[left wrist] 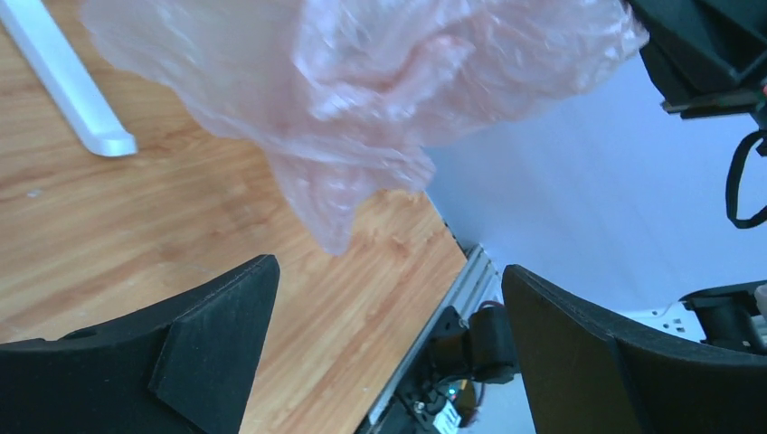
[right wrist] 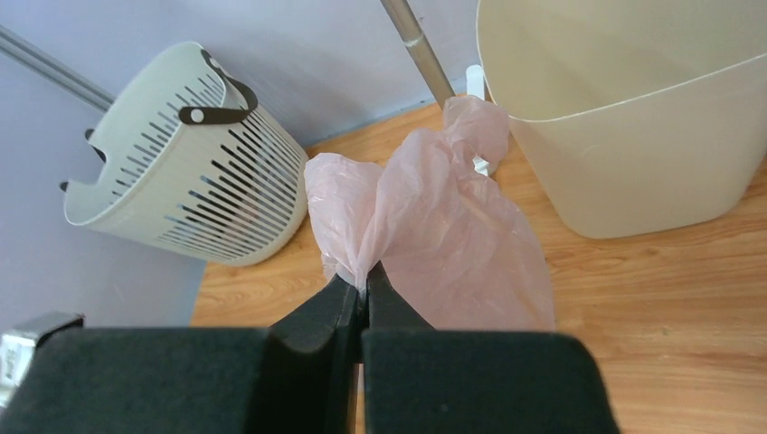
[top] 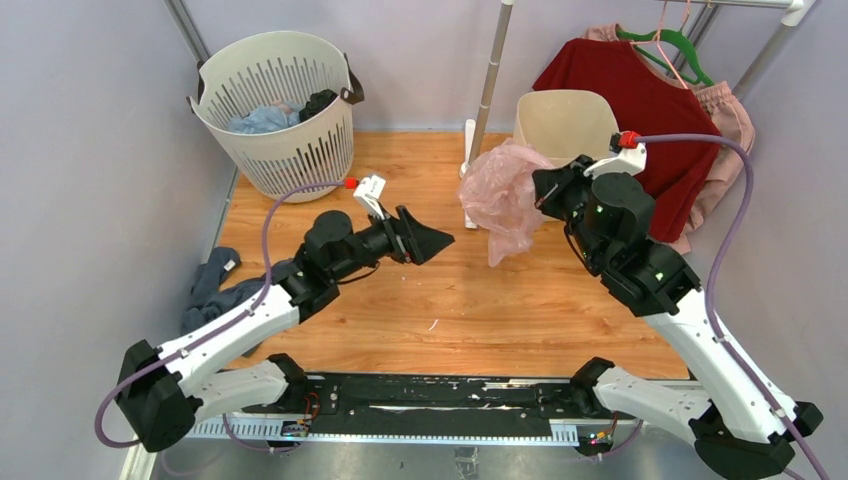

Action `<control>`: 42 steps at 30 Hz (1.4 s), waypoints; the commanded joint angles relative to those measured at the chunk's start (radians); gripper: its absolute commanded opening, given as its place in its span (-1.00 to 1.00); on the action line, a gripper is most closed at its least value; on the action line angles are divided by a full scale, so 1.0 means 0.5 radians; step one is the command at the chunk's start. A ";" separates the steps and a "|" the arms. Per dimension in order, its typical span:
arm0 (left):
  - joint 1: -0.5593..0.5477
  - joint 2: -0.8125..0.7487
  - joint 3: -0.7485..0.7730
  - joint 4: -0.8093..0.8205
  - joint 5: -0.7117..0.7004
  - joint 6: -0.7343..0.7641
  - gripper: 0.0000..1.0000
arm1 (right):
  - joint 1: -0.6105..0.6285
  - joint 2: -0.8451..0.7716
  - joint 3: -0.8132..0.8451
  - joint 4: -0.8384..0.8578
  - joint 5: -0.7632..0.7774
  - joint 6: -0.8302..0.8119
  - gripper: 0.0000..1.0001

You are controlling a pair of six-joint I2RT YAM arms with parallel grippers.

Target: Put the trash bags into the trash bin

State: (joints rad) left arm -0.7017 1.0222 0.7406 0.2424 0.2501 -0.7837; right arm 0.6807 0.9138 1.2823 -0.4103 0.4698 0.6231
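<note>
The pink trash bag (top: 505,195), thin, see-through and crinkled into a bunch, dangles over the wooden tabletop (top: 440,310) just beside the cream trash bin (top: 566,122), pinched in the tightly closed right hand (right wrist: 364,291), while the left hand (top: 428,240) gapes wide nearby, holding nothing.

The trash bin (top: 565,125) stood at the desk's (top: 400,310) far right, the slotted basket (top: 275,110) in its far left corner, a rack pole (top: 487,90) between them. The trash bag (top: 505,195) hung from the right claw (top: 543,192) just before and left of the bin, with the left claw (top: 432,240) further left, apart from it
</note>
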 commanded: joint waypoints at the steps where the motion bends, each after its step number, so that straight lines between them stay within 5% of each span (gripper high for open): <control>1: -0.245 0.124 0.093 0.091 -0.322 -0.105 1.00 | 0.019 0.053 -0.029 0.262 0.046 0.223 -1.00; 17: -0.419 0.686 0.393 0.285 -0.735 -0.261 1.00 | 0.024 -0.023 -0.086 0.310 -0.038 0.268 -1.00; 32: -0.449 1.073 0.679 0.282 -0.704 -0.343 0.99 | 0.022 -0.144 -0.218 0.325 -0.066 0.306 -1.00; 40: -0.497 1.090 0.620 0.284 -0.692 -0.340 0.78 | 0.024 -0.155 -0.187 0.339 -0.027 0.296 -1.00; 42: -0.496 1.103 0.617 0.285 -0.710 -0.338 0.54 | 0.024 -0.148 -0.190 0.357 -0.049 0.303 -1.00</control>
State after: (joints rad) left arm -0.9405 1.5738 1.0554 0.3653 -0.0860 -0.9554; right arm 0.6807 0.8413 1.1816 -0.2615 0.4301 0.7635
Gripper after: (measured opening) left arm 0.862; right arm 0.010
